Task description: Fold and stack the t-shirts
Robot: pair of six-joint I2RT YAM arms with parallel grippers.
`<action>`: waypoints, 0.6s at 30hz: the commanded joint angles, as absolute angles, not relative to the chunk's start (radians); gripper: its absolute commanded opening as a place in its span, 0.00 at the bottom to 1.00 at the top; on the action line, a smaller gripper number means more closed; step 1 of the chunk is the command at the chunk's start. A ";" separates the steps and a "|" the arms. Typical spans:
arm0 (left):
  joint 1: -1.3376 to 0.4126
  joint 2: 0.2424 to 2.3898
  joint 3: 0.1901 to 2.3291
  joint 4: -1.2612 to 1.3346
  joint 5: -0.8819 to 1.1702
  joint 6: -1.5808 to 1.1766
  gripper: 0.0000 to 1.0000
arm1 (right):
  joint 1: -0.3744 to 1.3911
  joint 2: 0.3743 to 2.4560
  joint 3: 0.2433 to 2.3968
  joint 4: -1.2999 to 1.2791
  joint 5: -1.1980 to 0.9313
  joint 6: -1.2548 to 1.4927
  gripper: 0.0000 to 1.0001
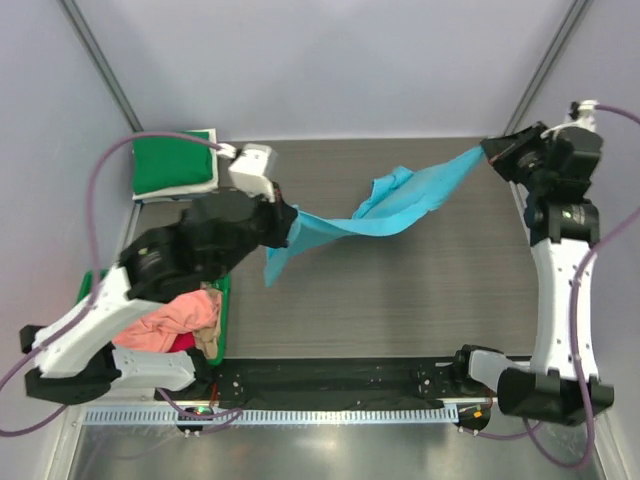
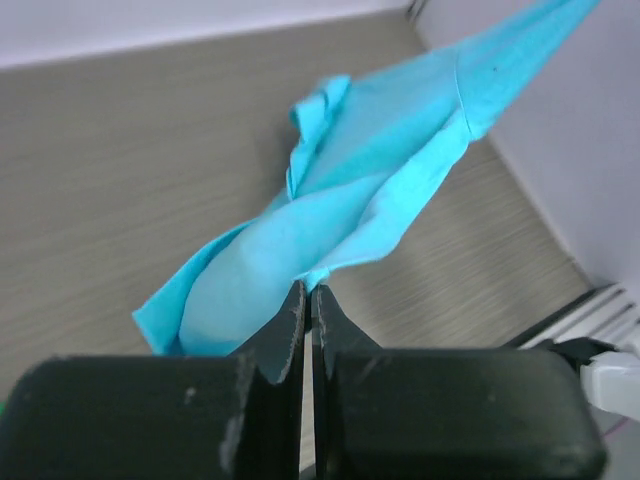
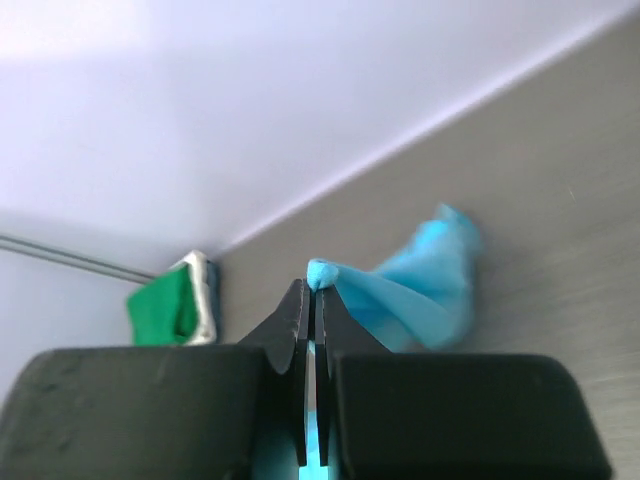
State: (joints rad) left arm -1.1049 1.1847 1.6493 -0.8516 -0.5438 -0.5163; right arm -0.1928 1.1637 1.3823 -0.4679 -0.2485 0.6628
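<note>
A sky-blue t-shirt [image 1: 385, 213] hangs stretched in the air between my two grippers above the grey table. My left gripper [image 1: 290, 222] is shut on its left end, seen in the left wrist view [image 2: 310, 290] with the shirt [image 2: 380, 170] running away from it. My right gripper [image 1: 487, 148] is shut on the shirt's far right corner; in the right wrist view [image 3: 313, 285] a bunched blue edge [image 3: 420, 285] sticks out past the tips. A folded green t-shirt [image 1: 172, 162] lies on a cream one at the back left. A salmon-pink t-shirt [image 1: 175, 320] lies crumpled over red and tan cloth.
The crumpled shirts sit in a green bin [image 1: 222, 300] at the table's left edge, partly under my left arm. The folded stack also shows in the right wrist view [image 3: 175, 305]. Purple-grey walls close off the back and sides. A black strip [image 1: 330, 380] runs along the front.
</note>
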 commanded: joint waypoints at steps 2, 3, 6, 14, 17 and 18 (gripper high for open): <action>-1.109 1.111 1.767 -0.883 -0.442 -0.281 0.00 | -0.202 1.039 1.644 -0.682 -0.229 0.660 0.01; -1.109 1.101 1.819 -0.888 -0.436 -0.262 0.00 | -0.201 1.020 1.692 -0.710 -0.218 0.657 0.01; -1.109 1.065 1.914 -0.908 -0.397 -0.190 0.00 | -0.202 1.005 1.897 -0.820 -0.167 0.637 0.01; -1.109 0.977 1.908 -0.832 -0.416 -0.039 0.00 | -0.199 1.018 2.198 -0.956 -0.009 0.581 0.01; -1.109 1.015 1.873 -0.773 -0.517 0.056 0.00 | -0.201 1.125 2.223 -0.931 -0.014 0.560 0.01; -1.109 1.060 1.868 -0.761 -0.534 0.076 0.00 | -0.201 1.158 2.223 -0.913 -0.021 0.560 0.01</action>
State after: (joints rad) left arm -1.1049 0.9657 1.9026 -0.8398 -0.4671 -0.0624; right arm -0.1986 0.9848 2.2414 -0.8978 -0.0452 0.5957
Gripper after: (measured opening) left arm 0.008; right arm 0.040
